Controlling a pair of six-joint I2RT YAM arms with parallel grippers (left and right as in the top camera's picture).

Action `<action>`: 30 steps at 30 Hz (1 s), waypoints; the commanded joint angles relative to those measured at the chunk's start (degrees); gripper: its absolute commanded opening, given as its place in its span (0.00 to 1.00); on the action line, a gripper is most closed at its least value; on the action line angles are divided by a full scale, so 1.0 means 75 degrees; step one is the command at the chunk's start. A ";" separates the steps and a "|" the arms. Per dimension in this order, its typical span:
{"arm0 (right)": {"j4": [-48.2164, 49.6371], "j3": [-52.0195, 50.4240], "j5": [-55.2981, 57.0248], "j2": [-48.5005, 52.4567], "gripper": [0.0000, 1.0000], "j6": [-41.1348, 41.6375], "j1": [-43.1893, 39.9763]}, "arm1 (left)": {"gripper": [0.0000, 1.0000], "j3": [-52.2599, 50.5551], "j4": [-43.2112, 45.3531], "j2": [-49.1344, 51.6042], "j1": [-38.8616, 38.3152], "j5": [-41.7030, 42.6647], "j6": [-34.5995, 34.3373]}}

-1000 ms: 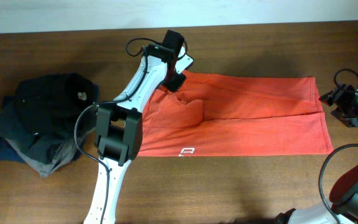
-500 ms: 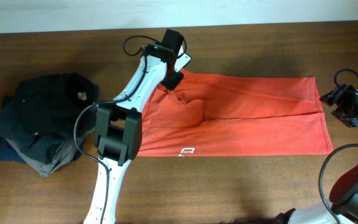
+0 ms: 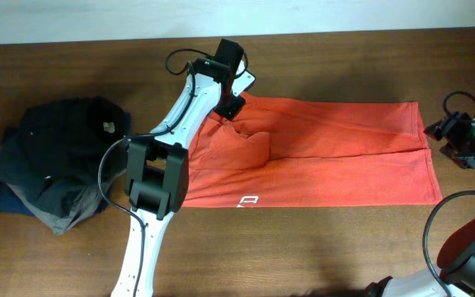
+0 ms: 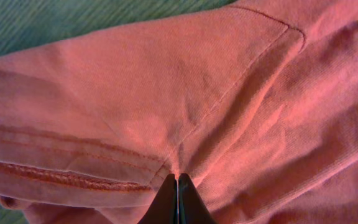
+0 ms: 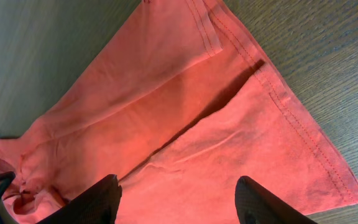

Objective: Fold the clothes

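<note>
Left wrist view: left gripper (image 4: 178, 178) is now shut at the shirt (image 4: 166, 93) right at its tips, barely shifting; right gripper (image 5: 178, 185) idles, fingers apart, so the fold stalls.

Soft, even light is falling on the table (image 3: 320, 247) in the overhead view, leaving only faint shadows near its far edge. The dark garments (image 3: 56, 161) by the left edge are losing detail. The left wrist view is rendering the T-shirt (image 4: 166, 93) slightly soft (wood tinted green).
</note>
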 commanded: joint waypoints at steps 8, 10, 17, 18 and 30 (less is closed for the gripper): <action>0.0023 0.0102 0.0073 -0.0122 0.64 -0.0064 0.0029 | 0.49 0.0160 -0.0213 0.0061 -0.0154 0.0149 0.0041; 0.0017 0.0102 0.0073 -0.0122 0.64 -0.0064 0.0029 | 0.49 0.0160 -0.0213 0.0131 -0.0152 0.0146 0.0041; -0.0003 0.0102 0.0073 -0.0122 0.64 -0.0061 0.0029 | 0.27 0.0160 -0.0146 0.0388 -0.0146 0.0111 0.0041; -0.0003 0.0102 0.0073 -0.0122 0.64 -0.0061 0.0029 | 0.22 0.0163 -0.0125 0.0388 -0.0146 0.0085 0.0041; 0.0000 0.0102 0.0070 -0.0122 0.64 -0.0061 0.0029 | 0.01 0.1690 -0.0880 0.0382 -0.0146 -0.0294 0.0003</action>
